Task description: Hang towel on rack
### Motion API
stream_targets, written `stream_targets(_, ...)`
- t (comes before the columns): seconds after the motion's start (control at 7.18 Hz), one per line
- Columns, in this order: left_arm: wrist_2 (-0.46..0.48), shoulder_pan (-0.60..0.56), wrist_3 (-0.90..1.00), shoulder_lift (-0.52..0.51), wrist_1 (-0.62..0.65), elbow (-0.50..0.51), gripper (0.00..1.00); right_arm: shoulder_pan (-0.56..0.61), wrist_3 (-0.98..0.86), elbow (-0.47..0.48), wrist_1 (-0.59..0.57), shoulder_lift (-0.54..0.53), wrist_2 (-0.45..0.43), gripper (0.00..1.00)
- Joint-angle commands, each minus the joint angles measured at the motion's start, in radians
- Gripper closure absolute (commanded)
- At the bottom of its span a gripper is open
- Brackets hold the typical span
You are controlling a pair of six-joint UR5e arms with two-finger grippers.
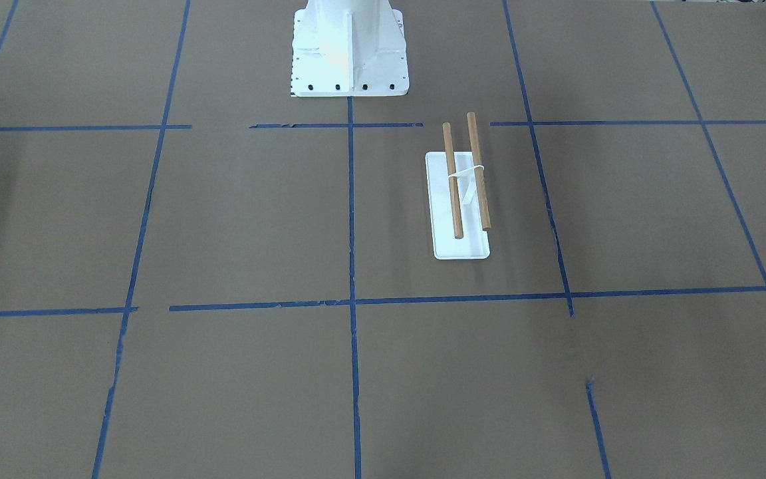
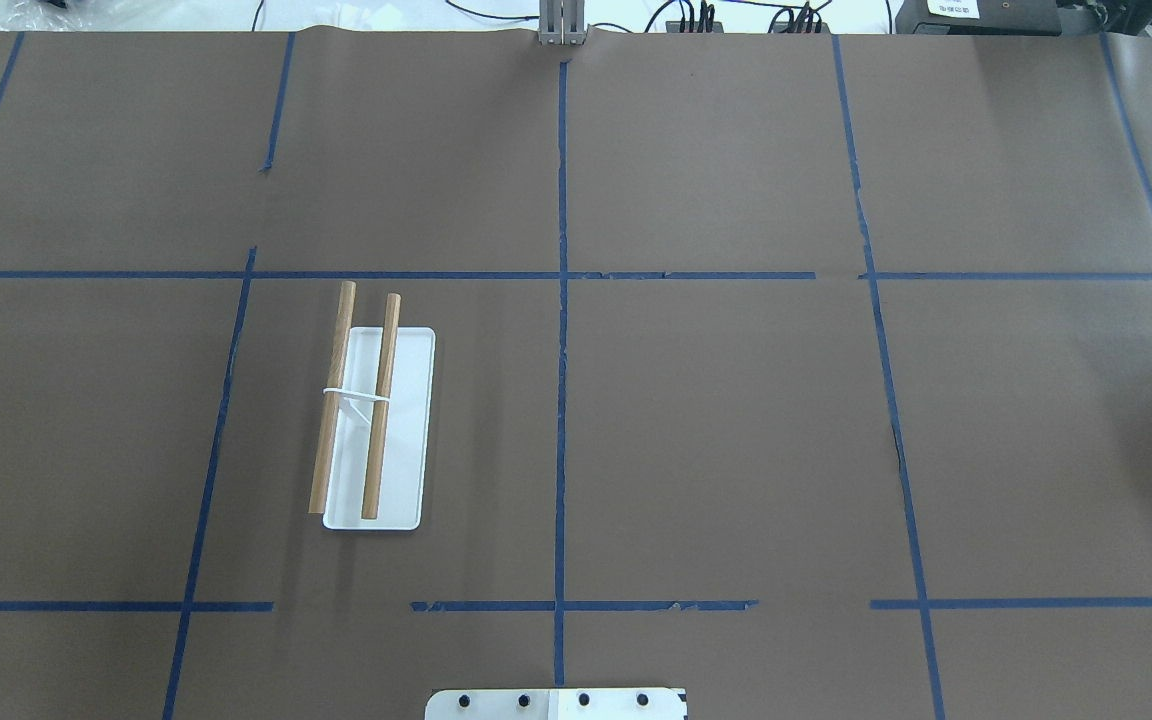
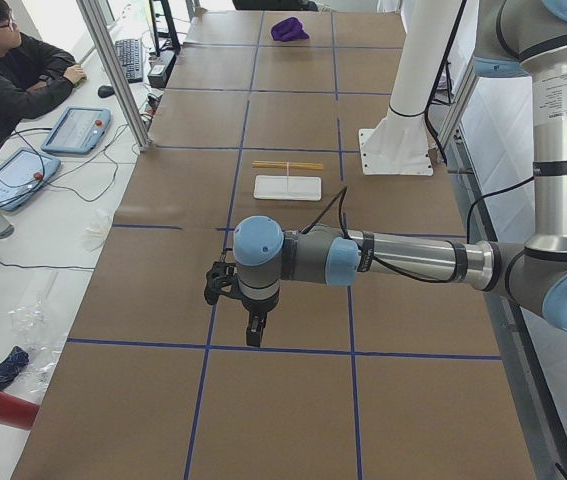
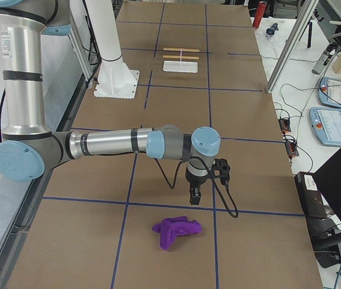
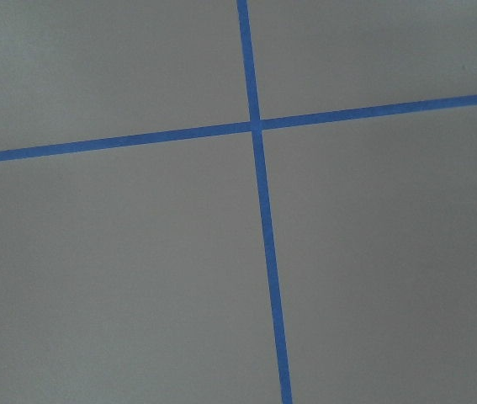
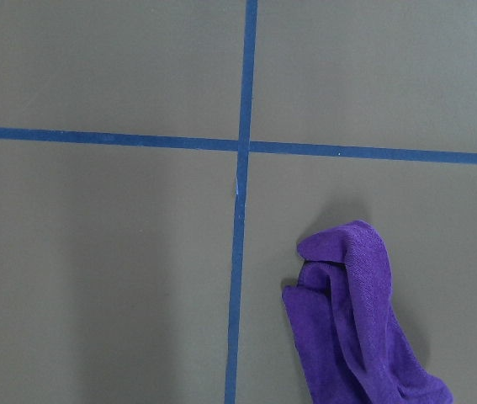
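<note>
The rack (image 2: 406, 430) stands on the table's left half, with a white base and two bare brown dowel rods; it also shows in the front view (image 1: 463, 246) and far off in both side views (image 3: 288, 187) (image 4: 180, 65). The purple towel (image 4: 177, 230) lies crumpled on the table at the right end, also in the right wrist view (image 6: 356, 324) and far away in the left view (image 3: 288, 28). My right gripper (image 4: 194, 195) hangs above the table a little short of the towel. My left gripper (image 3: 253, 335) hangs over the table's left end. I cannot tell whether either is open or shut.
The white robot pedestal (image 1: 350, 50) is bolted at the table's robot side, close behind the rack. Blue tape lines (image 5: 259, 210) grid the brown table. An operator (image 3: 13, 80) sits at a side desk with pendants (image 3: 75, 130) and cables.
</note>
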Motion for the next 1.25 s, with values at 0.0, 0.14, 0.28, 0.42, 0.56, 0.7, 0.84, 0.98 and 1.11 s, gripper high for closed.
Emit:
stream_targets(0.0, 0.0, 0.002, 0.0, -0.002, -0.001, -0.003, 0.0, 0.001, -0.001, -0.001, 0.0, -0.001, 0.0, 0.0)
stream_targets(0.14, 0.0, 0.0, 0.0, 0.0, 0.002, -0.019, 0.0, 0.001, -0.005, 0.003, 0.002, 0.007, 0.0, 0.0)
stream_targets(0.28, 0.005, 0.003, 0.0, -0.006, -0.001, -0.041, 0.0, 0.001, 0.024, 0.056, 0.0, 0.002, -0.002, 0.0)
stream_targets(0.42, 0.006, 0.005, -0.003, -0.024, -0.001, -0.044, 0.0, -0.002, 0.101, 0.104, 0.002, 0.001, 0.002, 0.0)
stream_targets(0.56, -0.001, 0.005, -0.009, -0.059, -0.018, -0.044, 0.0, -0.008, 0.109, 0.139, 0.014, -0.005, 0.005, 0.0)
stream_targets(0.7, 0.0, 0.005, -0.011, -0.128, -0.05, -0.011, 0.0, -0.028, 0.115, 0.14, 0.075, -0.019, 0.003, 0.0)
stream_targets(0.84, -0.002, 0.005, -0.008, -0.138, -0.068, -0.001, 0.0, -0.039, 0.108, 0.131, 0.128, -0.036, 0.003, 0.0)
stream_targets(0.98, -0.002, 0.008, -0.012, -0.144, -0.21, 0.047, 0.0, -0.039, 0.062, 0.123, 0.211, -0.095, -0.001, 0.01)
stream_targets(1.11, 0.0, 0.008, -0.012, -0.132, -0.287, 0.066, 0.0, -0.043, -0.046, 0.077, 0.313, -0.149, -0.009, 0.01)
